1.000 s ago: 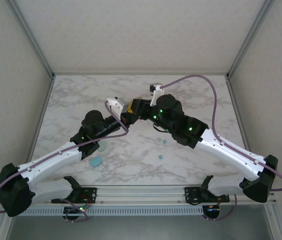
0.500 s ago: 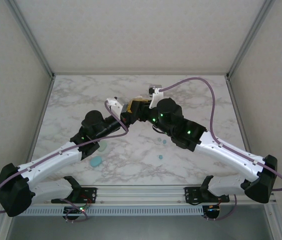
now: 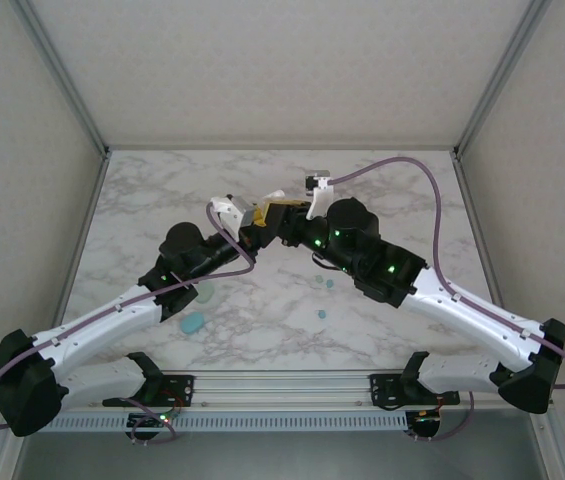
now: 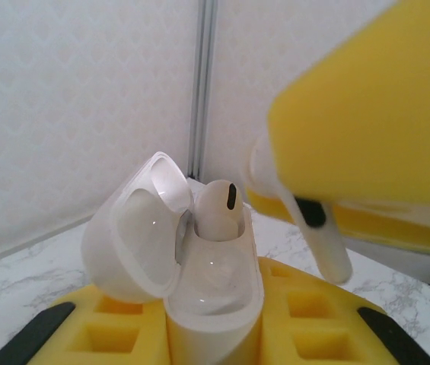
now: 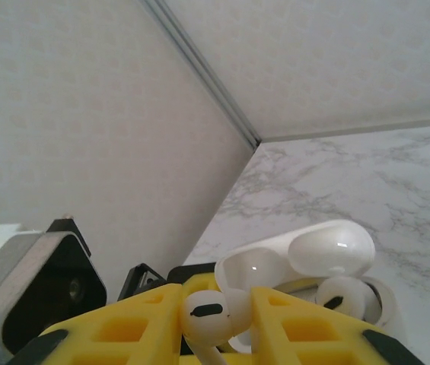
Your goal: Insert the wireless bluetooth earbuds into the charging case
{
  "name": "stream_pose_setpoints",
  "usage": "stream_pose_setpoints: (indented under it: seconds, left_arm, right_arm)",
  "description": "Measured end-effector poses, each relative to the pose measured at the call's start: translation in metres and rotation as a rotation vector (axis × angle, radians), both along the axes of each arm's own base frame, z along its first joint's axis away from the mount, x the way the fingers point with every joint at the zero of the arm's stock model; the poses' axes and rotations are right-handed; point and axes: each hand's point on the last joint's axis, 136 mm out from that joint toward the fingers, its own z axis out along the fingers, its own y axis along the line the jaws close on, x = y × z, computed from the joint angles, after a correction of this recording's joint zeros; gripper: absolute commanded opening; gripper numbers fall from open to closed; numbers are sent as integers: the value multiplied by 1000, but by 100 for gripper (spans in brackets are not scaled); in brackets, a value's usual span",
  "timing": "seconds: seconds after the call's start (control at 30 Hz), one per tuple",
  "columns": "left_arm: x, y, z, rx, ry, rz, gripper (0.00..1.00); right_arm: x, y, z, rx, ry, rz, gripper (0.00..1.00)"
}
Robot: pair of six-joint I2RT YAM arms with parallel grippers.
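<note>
Right arm [image 3: 462, 305] has swung outward toward the top view's lower right. The right gripper [image 5: 216, 308] pinches a white earbud [image 5: 203, 312] at bottom centre; the left gripper [image 4: 213, 341] clamps the open case [image 4: 215, 285].

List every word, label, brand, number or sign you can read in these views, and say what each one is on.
None can be read.
White charging case: bare, no logo or print in sight.
Earbuds: only dark slots, no marks.
Yellow pads: no lettering.
</note>
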Motion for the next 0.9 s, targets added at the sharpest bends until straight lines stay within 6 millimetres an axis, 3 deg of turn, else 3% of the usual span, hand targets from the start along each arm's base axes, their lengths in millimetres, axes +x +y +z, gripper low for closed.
stream_pose_setpoints:
  seconds: [0.13, 0.9]
  left_arm:
    - [-1, -1, 0, -8, 11, -7, 10]
    - [-3, 5, 6, -29, 17, 15, 10]
  right_arm:
    - [-2, 3, -7, 4, 14, 17, 29]
    - [-9, -4, -3, 43, 4, 26, 27]
